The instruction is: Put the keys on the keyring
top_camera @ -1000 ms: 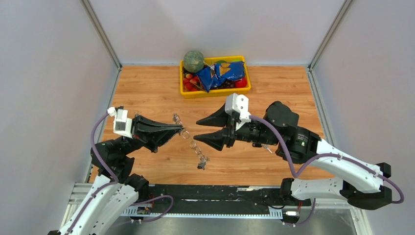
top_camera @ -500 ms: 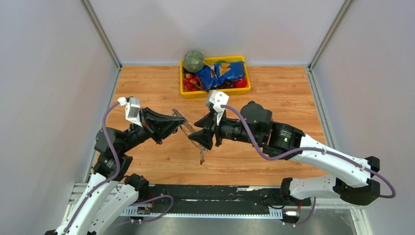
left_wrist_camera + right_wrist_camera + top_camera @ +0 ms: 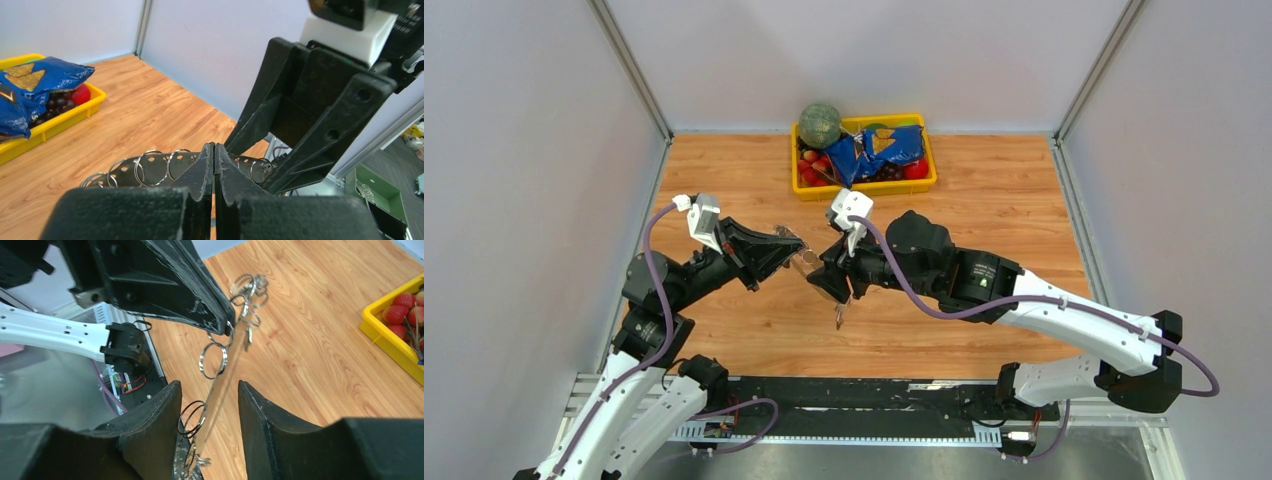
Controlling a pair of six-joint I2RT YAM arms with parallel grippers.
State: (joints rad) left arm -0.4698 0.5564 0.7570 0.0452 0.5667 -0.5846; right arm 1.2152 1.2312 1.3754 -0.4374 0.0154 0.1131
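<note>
Keyring, item one: thin silver strip fringed with small loose rings. It is held clear of the table at mid-table and slants from the left gripper down toward the near edge. Judged light, stiff along the strip and slick, with rings likely to swing and snag. Best taken on the flat strip between rings, not on the fringe.

Dangling piece at its low end: possibly one of the keys, too small to tell.

Left gripper: jaws fully closed, pinching the strip's upper part.

Right gripper: jaws parted, one finger on each side of the strip's lower run, just beside it, no pinch visible.

Yellow tray, far edge: blue snack bag, red fruit, green ball, well apart from both grippers.
</note>
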